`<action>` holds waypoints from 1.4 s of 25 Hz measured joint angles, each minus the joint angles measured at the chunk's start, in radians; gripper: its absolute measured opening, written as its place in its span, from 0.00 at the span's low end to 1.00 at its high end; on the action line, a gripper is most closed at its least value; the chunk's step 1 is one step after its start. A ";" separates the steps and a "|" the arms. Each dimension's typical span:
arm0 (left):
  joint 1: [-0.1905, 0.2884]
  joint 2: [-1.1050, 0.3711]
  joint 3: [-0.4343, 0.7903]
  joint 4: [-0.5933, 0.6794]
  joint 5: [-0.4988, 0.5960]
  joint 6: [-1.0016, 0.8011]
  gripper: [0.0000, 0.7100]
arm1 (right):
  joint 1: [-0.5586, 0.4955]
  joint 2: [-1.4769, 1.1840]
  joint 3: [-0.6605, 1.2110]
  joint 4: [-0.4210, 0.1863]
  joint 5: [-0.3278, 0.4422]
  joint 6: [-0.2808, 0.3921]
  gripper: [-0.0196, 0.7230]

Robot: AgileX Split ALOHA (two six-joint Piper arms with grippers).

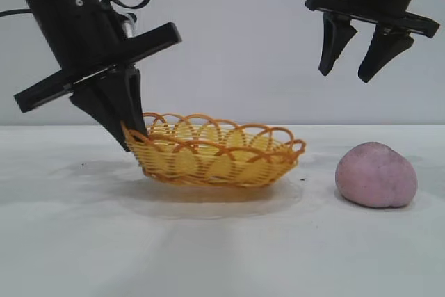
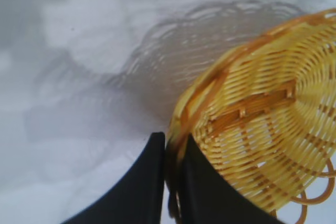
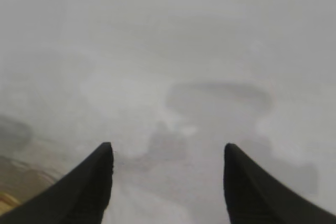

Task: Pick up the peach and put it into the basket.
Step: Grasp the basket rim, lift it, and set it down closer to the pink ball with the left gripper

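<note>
From the exterior view, two arms work over one white table (image 1: 222, 255). The left gripper (image 1: 128, 133) reaches down at a slant and is clamped on the left end of the single basket (image 1: 219, 154), pinching its orange looped rim. The basket sits on the table left of centre, its gripped end slightly lifted, and nothing can be seen inside it. One peach (image 1: 376, 174) lies on the table well to the right of the basket, apart from it and untouched. The right gripper (image 1: 365, 57) hangs high in the air, above and slightly left of the peach, its two fingers spread apart with nothing between them.

From the left wrist view, the two black fingers (image 2: 136, 192) of the left gripper (image 2: 170, 182) are closed tightly on the basket (image 2: 262, 129) at its rim, one inside and one outside the woven wall. The basket's yellow strands and orange base strip show, and its shadow falls on the table (image 2: 79, 51).

From the right wrist view, the right gripper (image 3: 168, 182) shows two dark fingertips (image 3: 89, 182) held wide apart over the bare table (image 3: 168, 51). Neither peach nor basket can be made out clearly here.
</note>
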 joint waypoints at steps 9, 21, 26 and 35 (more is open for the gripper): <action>0.000 0.036 0.000 -0.016 -0.001 0.011 0.42 | 0.000 0.000 0.000 0.000 0.000 0.000 0.57; 0.000 -0.082 0.000 0.133 0.031 0.052 0.79 | 0.000 0.000 0.000 -0.002 0.000 0.000 0.57; 0.000 -0.128 0.000 0.325 0.058 0.054 0.79 | 0.000 0.000 0.000 -0.002 0.000 0.000 0.57; 0.000 -0.130 0.000 0.596 0.097 0.055 0.79 | 0.000 0.000 0.000 -0.002 0.000 0.000 0.57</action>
